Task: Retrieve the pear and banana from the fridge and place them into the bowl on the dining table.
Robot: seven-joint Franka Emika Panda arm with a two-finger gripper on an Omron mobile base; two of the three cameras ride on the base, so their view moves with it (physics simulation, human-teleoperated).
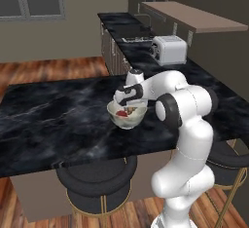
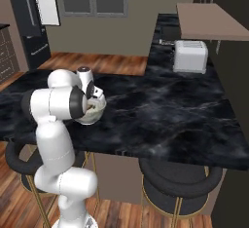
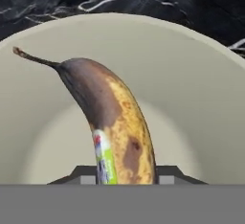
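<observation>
So the gripper (image 3: 127,177) is clamped on the banana (image 3: 115,127), holding it right inside the bowl (image 1: 127,115), which sits on the black marble table (image 1: 53,110).

The left base view looks from behind the arm's left side, forward and down across the dark marble worktop (image 1: 53,110), with the arm rising at lower right and the toaster (image 1: 169,49) further back. The right base view looks from behind the arm's right side over the same worktop (image 2: 165,110), arm at lower left, toaster (image 2: 190,56) at upper right. Both share the bowl (image 1: 127,117) near the worktop's near edge. The hand view sits very close above the bowl (image 3: 191,98), looking down into it along the banana (image 3: 117,132).
</observation>
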